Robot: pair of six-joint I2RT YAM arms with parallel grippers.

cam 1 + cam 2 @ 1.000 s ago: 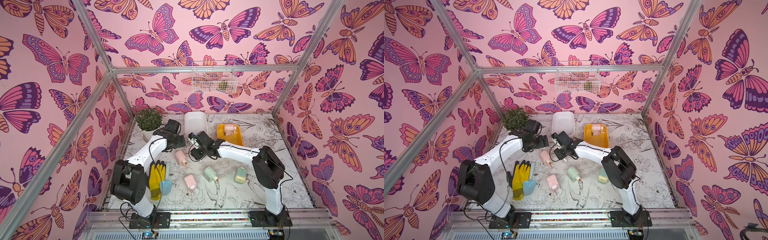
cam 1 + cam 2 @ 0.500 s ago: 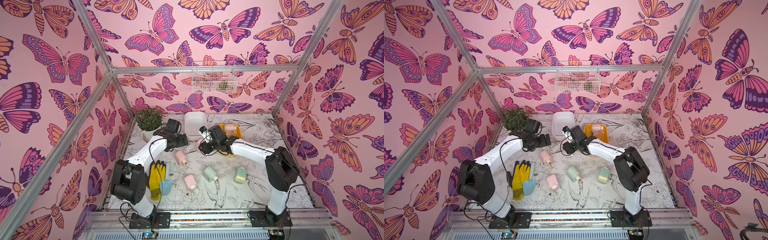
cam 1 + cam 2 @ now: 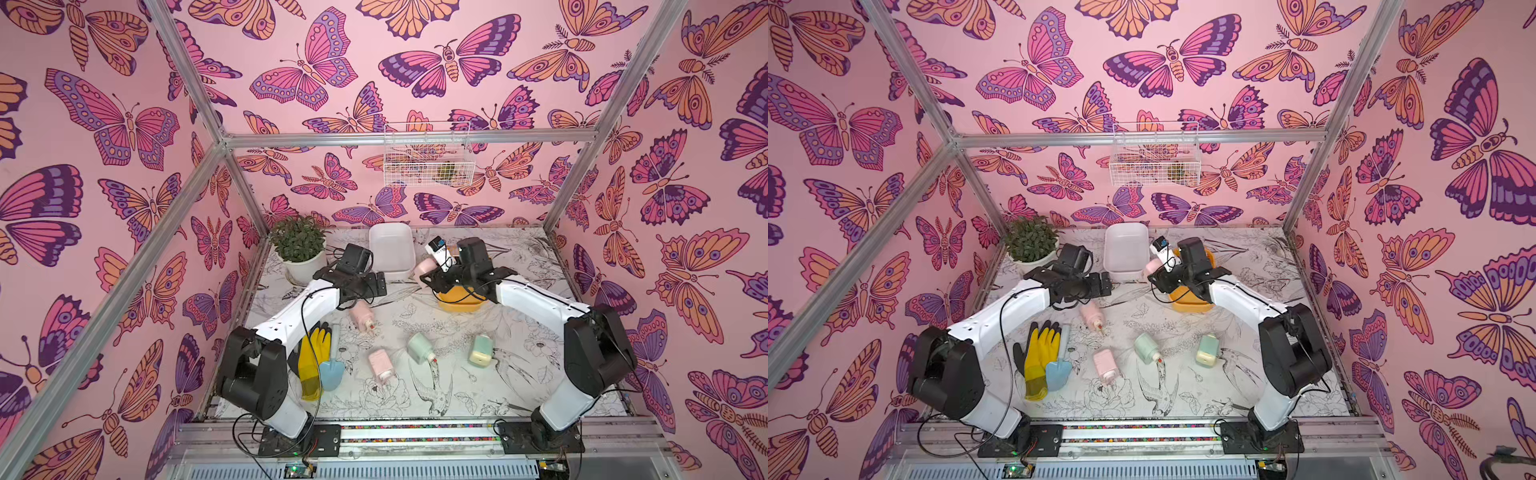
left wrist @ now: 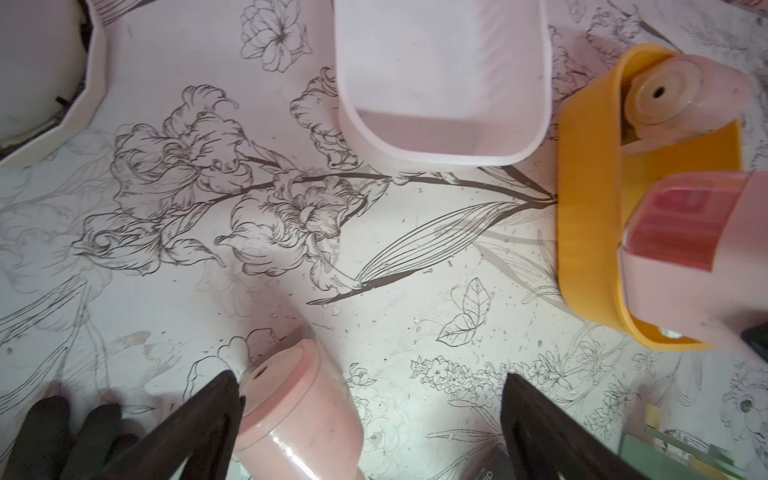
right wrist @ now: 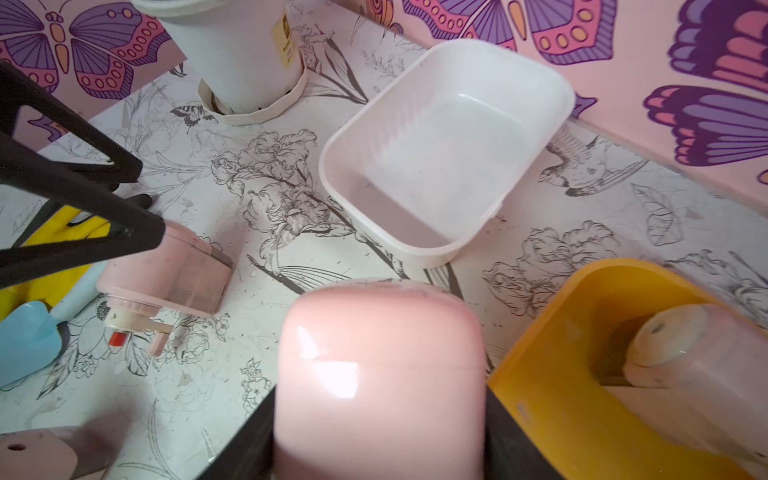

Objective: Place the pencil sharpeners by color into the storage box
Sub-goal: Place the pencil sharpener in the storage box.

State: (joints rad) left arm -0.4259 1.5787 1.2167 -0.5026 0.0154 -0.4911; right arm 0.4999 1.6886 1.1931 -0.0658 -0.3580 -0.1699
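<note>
My right gripper point(image 3: 427, 275) point(image 5: 379, 419) is shut on a pale pink pencil sharpener point(image 3: 423, 265) point(image 5: 378, 370), held in the air between the white storage box point(image 3: 390, 272) point(image 5: 490, 208) and the yellow storage box point(image 3: 459, 306) point(image 5: 552, 374). A second pink sharpener point(image 5: 685, 353) point(image 4: 673, 95) lies inside the yellow box. My left gripper point(image 3: 376, 284) point(image 4: 370, 395) hangs open over another pink sharpener point(image 3: 360, 316) point(image 4: 291, 411), which sits by one finger point(image 4: 216, 411). One more pink sharpener point(image 3: 380, 365) and two mint green ones point(image 3: 420, 347) point(image 3: 480, 351) lie on the table.
A potted plant point(image 3: 297, 245) stands at the back left corner. A yellow glove point(image 3: 309, 361) and a light blue hand shovel point(image 3: 332, 365) lie by the left arm. A wire basket point(image 3: 428, 162) hangs on the back wall. The white box holds nothing.
My right gripper has carried the pink sharpener up and back from the table's middle to the left edge of the yellow box. The left arm has barely moved.
</note>
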